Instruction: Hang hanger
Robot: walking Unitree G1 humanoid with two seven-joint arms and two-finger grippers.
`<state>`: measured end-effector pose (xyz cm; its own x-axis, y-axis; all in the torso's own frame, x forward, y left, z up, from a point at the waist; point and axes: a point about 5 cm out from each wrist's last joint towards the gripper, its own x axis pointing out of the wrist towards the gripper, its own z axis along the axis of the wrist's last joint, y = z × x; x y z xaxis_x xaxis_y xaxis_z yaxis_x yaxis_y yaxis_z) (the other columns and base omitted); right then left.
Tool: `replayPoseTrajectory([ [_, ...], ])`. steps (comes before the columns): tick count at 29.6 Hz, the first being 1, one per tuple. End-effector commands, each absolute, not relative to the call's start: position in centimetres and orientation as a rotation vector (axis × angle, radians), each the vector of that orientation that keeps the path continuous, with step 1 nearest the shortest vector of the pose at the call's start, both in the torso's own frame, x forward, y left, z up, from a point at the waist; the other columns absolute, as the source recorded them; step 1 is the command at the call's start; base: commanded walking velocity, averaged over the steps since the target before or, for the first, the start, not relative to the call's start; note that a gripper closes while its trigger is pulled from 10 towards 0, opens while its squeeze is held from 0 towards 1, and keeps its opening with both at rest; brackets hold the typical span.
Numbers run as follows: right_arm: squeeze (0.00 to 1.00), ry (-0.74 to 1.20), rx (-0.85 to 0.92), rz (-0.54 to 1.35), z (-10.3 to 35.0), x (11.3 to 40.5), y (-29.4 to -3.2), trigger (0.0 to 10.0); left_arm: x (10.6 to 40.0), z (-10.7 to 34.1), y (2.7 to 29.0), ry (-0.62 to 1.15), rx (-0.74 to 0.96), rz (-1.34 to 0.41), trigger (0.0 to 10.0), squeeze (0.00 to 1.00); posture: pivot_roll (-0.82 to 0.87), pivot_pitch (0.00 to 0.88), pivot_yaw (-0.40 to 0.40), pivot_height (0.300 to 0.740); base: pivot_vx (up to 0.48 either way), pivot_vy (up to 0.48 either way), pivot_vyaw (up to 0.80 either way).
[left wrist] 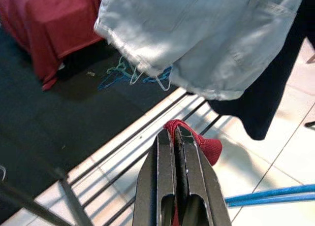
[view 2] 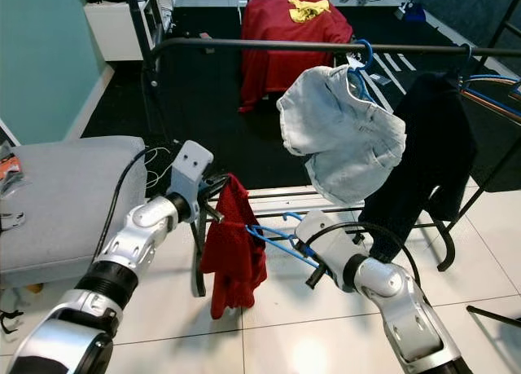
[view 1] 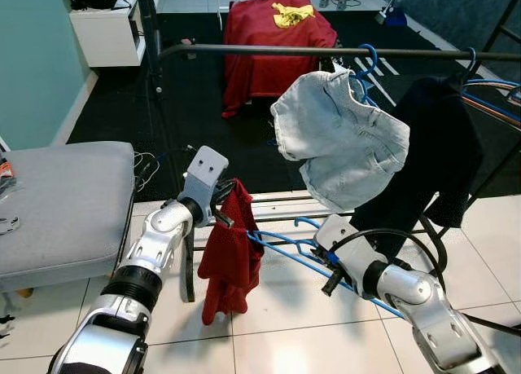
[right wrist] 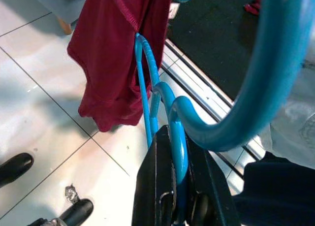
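Observation:
A dark red garment (view 1: 232, 256) hangs in front of me, pinched at its top by my left gripper (view 1: 221, 200), which is shut on the cloth (left wrist: 194, 137). A blue hanger (view 1: 285, 248) pokes one end into the garment; my right gripper (view 1: 332, 270) is shut on it near its hook (right wrist: 256, 83). Above runs the black rail (view 1: 326, 52) of a clothes rack. On it hang light denim shorts (view 1: 342, 138) on a blue hanger and a black garment (view 1: 440, 146).
A grey cushioned seat (view 1: 61, 199) stands at my left. The rack's lower bars (view 1: 285, 201) cross behind the garment. A red-covered table (view 1: 273, 40) sits on the dark carpet beyond. White tile floor (view 1: 277, 325) lies below, and loose hangers (left wrist: 133, 76) lie on the carpet.

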<state>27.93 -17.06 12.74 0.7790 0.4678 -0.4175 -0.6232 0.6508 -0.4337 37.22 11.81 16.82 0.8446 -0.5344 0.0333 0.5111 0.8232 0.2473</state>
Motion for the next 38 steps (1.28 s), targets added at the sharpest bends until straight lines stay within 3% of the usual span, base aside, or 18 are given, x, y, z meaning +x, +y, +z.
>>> replayPoseTrajectory([
  [1,0.00,0.279,-0.598,0.621,12.4,28.0,-17.2,10.0,36.9,16.8,11.8,-0.106,0.222,-0.576,10.0,0.00,-0.08,0.119,-0.007,0.740,0.000,0.000,0.00],
  [15,0.00,0.243,-0.625,0.590,13.4,28.6,-17.6,10.0,35.4,15.9,10.7,-0.098,0.340,-0.759,10.0,0.00,-0.08,0.113,-0.007,0.740,0.000,0.000,0.00],
  [23,0.00,0.338,-0.635,0.700,11.8,28.0,-17.6,10.0,34.5,16.7,9.4,-0.148,0.342,-0.830,10.0,0.00,-0.08,0.118,-0.008,0.740,0.000,0.000,0.00],
  [31,0.00,0.356,-0.633,0.693,11.4,27.9,-17.8,10.0,33.8,17.4,8.4,-0.177,0.330,-0.909,10.0,0.00,-0.08,0.121,-0.008,0.740,0.000,0.000,0.00],
  [34,0.00,0.377,-0.606,0.668,10.8,28.0,-18.2,10.0,32.3,18.2,7.5,-0.210,0.315,-1.059,10.0,0.00,-0.08,0.123,-0.007,0.740,0.000,0.000,0.00],
  [38,0.00,0.388,-0.605,0.665,10.5,27.9,-18.3,10.0,31.8,18.2,7.4,-0.198,0.322,-1.120,10.0,0.00,-0.08,0.125,-0.006,0.740,0.000,0.000,0.00],
])
